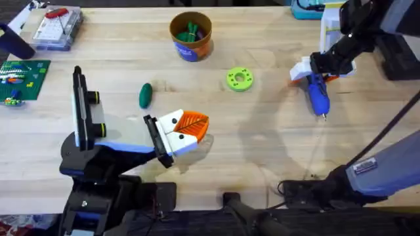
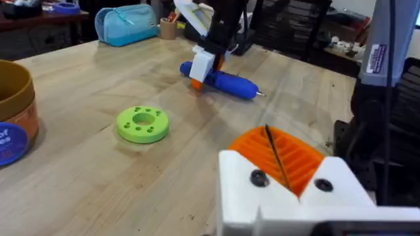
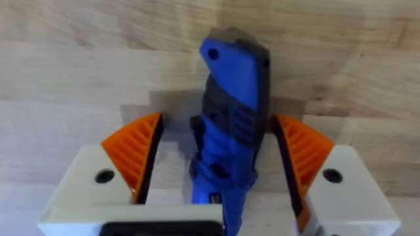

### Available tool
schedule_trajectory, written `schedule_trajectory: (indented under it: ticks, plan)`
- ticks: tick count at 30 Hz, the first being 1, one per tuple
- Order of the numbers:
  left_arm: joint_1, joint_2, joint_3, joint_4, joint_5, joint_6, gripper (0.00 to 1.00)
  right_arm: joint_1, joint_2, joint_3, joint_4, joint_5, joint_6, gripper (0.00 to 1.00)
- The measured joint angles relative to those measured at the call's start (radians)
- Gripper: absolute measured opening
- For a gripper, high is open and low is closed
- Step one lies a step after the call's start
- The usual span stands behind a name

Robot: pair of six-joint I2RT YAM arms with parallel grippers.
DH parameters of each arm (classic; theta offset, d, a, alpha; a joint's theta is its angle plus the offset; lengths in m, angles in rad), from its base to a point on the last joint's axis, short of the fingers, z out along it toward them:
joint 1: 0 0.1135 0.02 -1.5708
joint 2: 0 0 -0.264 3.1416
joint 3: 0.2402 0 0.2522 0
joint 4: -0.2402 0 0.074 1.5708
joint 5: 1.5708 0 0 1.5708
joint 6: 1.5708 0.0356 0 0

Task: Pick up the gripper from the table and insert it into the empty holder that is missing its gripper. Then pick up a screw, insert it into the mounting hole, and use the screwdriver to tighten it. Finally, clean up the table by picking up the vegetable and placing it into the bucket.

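blue screwdriver (image 3: 230, 124) lies between the right end effector's (image 3: 220, 154) spread fingers.

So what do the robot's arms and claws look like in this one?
Both claws have white blocky fingers with orange ribbed pads and small dark screw holes: the left claw and the right claw. The arms are black, with grey-blue link covers; the right arm carries a small white label, and a thin black cable runs beside it.

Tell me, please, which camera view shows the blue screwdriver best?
The left wrist view: the whole screwdriver lies on the table, metal tip visible, under the right pincer. The overhead view shows it smaller, partly covered by the arm. The right wrist view gives just its body between open orange pads.
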Motion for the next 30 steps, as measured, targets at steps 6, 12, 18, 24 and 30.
schedule_trajectory:
  ticks: [6, 12, 18, 24, 30]
  plan:
    - [0.0, 0.0, 0.0, 0.0, 0.0, 0.0, 0.017, 0.0, 0.0, -0.002, 0.015, 0.01, -0.001, 0.944]
    - [0.0, 0.0, 0.0, 0.0, 0.0, 0.0, 0.017, -0.001, 0.001, -0.003, 0.027, 0.021, -0.005, 0.185]
    - [0.0, 0.0, 0.0, 0.0, -0.003, 0.0, 0.017, -0.001, 0.004, -0.006, 0.024, 0.021, -0.004, 0.027]
    - [0.0, 0.0, 0.0, 0.0, -0.003, 0.0, 0.017, -0.001, 0.002, -0.006, 0.02, 0.02, -0.004, 0.026]
    - [0.0, 0.0, 0.0, 0.0, -0.003, 0.0, 0.017, -0.001, -0.036, -0.003, -0.032, 0.001, -0.003, 0.026]
